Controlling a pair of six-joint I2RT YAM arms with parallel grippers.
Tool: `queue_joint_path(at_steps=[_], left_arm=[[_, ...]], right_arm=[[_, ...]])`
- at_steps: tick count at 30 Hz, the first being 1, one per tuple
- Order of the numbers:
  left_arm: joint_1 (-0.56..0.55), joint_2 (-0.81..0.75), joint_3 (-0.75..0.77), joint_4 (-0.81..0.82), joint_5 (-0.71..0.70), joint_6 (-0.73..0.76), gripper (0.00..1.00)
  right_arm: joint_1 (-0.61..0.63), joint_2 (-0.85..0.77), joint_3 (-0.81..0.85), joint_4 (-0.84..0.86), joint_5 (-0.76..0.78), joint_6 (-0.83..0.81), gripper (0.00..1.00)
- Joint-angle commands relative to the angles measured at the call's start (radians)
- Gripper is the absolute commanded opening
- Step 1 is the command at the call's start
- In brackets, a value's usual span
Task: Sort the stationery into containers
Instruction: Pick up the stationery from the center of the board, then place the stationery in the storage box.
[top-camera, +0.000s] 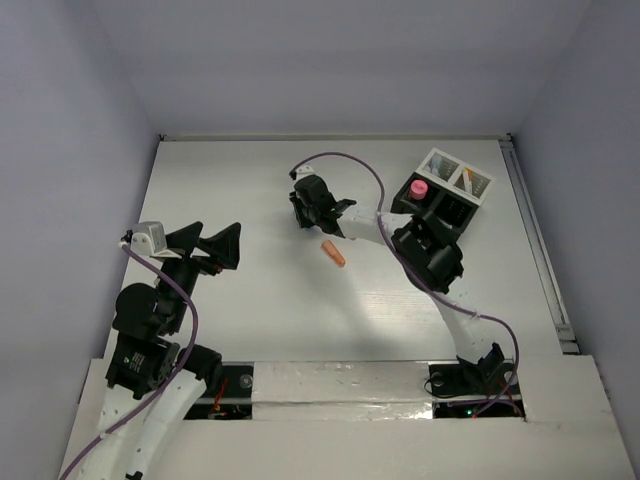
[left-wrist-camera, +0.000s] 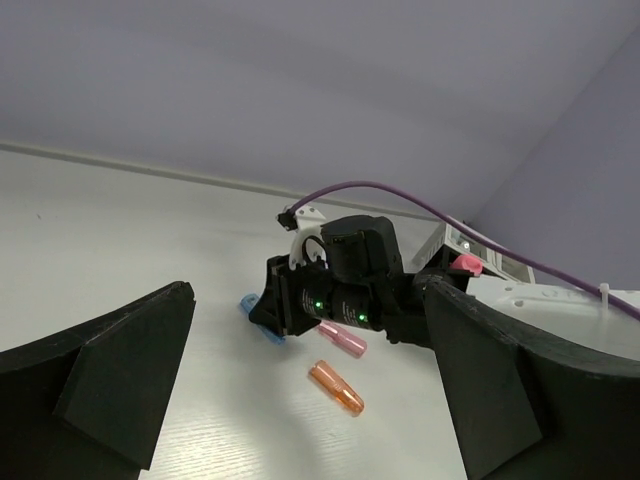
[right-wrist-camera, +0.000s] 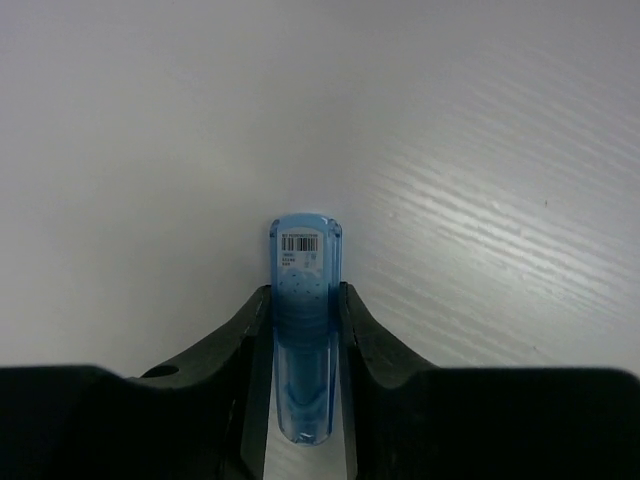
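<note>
My right gripper (top-camera: 303, 208) is shut on a translucent blue marker cap (right-wrist-camera: 304, 255), low at the table surface; the cap also shows in the left wrist view (left-wrist-camera: 255, 318). An orange cap (top-camera: 333, 254) lies on the table just in front of that gripper. A pink cap (left-wrist-camera: 342, 340) lies beside it, under the right arm. The black compartment box (top-camera: 446, 214) and the white two-cell tray (top-camera: 457, 176) stand at the far right. A pink cylinder (top-camera: 418, 188) stands in the black box. My left gripper (top-camera: 210, 244) is open and empty, at the left.
The table's (top-camera: 240, 180) back edge meets the wall. A purple cable (top-camera: 350, 160) arcs over the right arm. The right arm's elbow (top-camera: 430, 255) sits in front of the black box. A metal rail (top-camera: 535, 240) runs along the right edge.
</note>
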Motion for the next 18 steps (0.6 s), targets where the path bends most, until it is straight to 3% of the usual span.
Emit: queue_joint_path(at_steps=[1, 6, 10, 18], left_arm=[[0.004, 0.015, -0.002, 0.057, 0.018, -0.003, 0.99], [0.013, 0.015, -0.002, 0.055, 0.015, -0.001, 0.99], [0.013, 0.014, -0.004, 0.058, 0.018, -0.004, 0.99], [0.013, 0.003, -0.005, 0.063, 0.027, -0.006, 0.99]], right_arm=[[0.027, -0.102, -0.036, 0.057, 0.019, 0.004, 0.12], [0.027, -0.366, -0.284, 0.295, 0.098, -0.03, 0.12], [-0.019, -0.602, -0.478, 0.399, 0.291, -0.084, 0.11], [-0.278, -0.999, -0.846, 0.429, 0.461, 0.071, 0.1]])
